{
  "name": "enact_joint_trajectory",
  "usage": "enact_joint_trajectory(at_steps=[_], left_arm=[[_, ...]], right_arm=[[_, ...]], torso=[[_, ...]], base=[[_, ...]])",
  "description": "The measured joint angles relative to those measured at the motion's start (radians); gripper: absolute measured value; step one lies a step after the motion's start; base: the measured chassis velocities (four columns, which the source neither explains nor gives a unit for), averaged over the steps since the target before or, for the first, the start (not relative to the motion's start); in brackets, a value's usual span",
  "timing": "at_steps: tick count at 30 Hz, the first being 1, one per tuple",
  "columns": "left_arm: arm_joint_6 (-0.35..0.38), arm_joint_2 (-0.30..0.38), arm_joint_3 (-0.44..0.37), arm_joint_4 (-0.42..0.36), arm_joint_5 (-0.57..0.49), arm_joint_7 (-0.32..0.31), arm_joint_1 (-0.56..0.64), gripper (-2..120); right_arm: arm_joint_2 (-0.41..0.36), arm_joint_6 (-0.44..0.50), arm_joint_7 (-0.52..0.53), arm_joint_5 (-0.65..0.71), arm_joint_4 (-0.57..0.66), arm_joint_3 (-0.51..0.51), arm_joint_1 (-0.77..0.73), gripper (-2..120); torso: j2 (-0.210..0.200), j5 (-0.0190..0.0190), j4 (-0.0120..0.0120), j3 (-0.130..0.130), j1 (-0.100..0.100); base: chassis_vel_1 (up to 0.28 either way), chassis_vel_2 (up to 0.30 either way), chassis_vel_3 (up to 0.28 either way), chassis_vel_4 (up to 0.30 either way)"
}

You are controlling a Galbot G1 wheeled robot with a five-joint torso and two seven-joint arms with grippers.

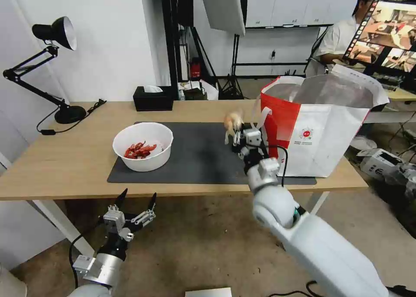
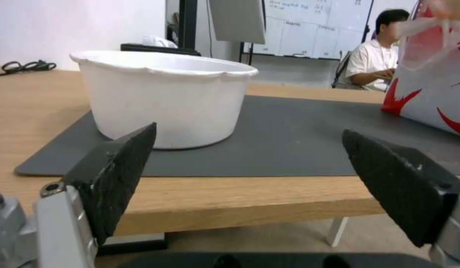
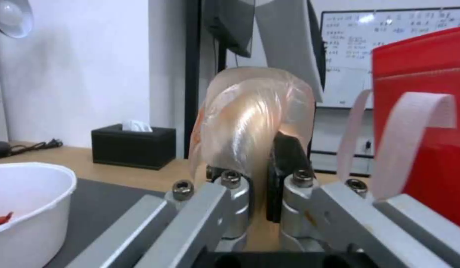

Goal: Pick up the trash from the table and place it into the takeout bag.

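Note:
My right gripper [image 1: 234, 134] is shut on the small knotted beige-filled bag [image 1: 232, 121], held above the dark grey mat [image 1: 199, 158] just left of the takeout bag [image 1: 320, 128]. The right wrist view has the beige bag [image 3: 252, 126] pinched between the fingers [image 3: 284, 163], with the takeout bag's red wall [image 3: 428, 123] and white handle close by. A white bowl [image 1: 143, 146] holding red crayfish shells sits on the mat's left part. My left gripper [image 1: 136, 201] is held open in front of the table's [image 1: 56, 167] front edge, facing the bowl [image 2: 165, 96].
A black tissue box [image 1: 153, 98] stands at the table's back edge and a black desk lamp [image 1: 47, 72] at the back left. A person sits at a monitor behind the takeout bag. White table legs stand below.

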Motion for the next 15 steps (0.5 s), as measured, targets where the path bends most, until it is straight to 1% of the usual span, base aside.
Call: enact_joint_trajectory(at_steps=[2,3,5,6,7,8,9,11,13,15], left_arm=[[-0.001,-0.004,0.001,0.000,0.005,0.000,0.001,100],[-0.001,-0.004,0.001,0.000,0.005,0.000,0.001,100],[-0.002,-0.006,0.002,0.000,0.008,0.001,0.003,100],[-0.002,-0.006,0.002,0.000,0.008,0.001,0.003,100],[-0.002,-0.007,0.003,0.000,0.009,0.001,0.003,100],[-0.002,-0.008,0.004,0.000,0.010,0.001,0.003,100],[-0.002,-0.008,0.004,0.000,0.010,0.001,0.003,100],[-0.002,-0.013,0.007,0.000,0.012,0.001,0.003,100],[-0.003,-0.014,0.009,0.001,0.013,0.001,0.003,100],[-0.003,-0.018,0.012,0.004,0.015,0.001,0.003,100]], right_arm=[[-0.003,0.028,-0.005,-0.016,0.003,0.017,-0.028,3],[-0.003,0.028,-0.005,-0.016,0.003,0.017,-0.028,3],[-0.008,0.070,-0.022,-0.032,0.007,0.041,-0.037,3],[-0.008,0.070,-0.022,-0.032,0.007,0.041,-0.037,3],[-0.014,0.090,-0.031,-0.037,0.008,0.055,-0.032,3],[-0.022,0.111,-0.040,-0.042,0.007,0.069,-0.017,3],[-0.022,0.111,-0.040,-0.042,0.007,0.069,-0.017,3],[-0.047,0.139,-0.047,-0.029,0.005,0.100,0.034,3],[-0.057,0.140,-0.045,-0.020,0.003,0.108,0.052,3],[-0.084,0.140,-0.020,0.010,-0.018,0.132,0.108,3]], torso=[[0.000,0.0000,0.0001,0.000,0.000],[0.000,0.0000,0.0001,0.000,0.000],[0.000,0.0000,0.0000,0.000,0.000],[0.000,0.0000,0.0000,0.000,0.000],[0.000,0.0001,0.0000,0.000,0.000],[0.000,0.0001,0.0000,0.000,0.000],[0.000,0.0001,0.0000,0.000,0.000],[0.000,-0.0001,0.0001,0.000,0.000],[0.000,0.0000,0.0001,0.000,0.000],[0.000,-0.0002,0.0001,0.000,0.000]], base=[[0.000,0.000,0.000,0.000],[0.000,0.000,0.000,0.000],[0.000,0.000,0.000,0.000],[0.000,0.000,0.000,0.000],[0.000,0.000,0.000,0.000],[0.000,0.000,0.000,0.000],[0.000,0.000,0.000,0.000],[0.000,0.000,0.000,0.000],[0.000,0.000,0.000,0.000],[0.000,0.000,0.000,0.000]])
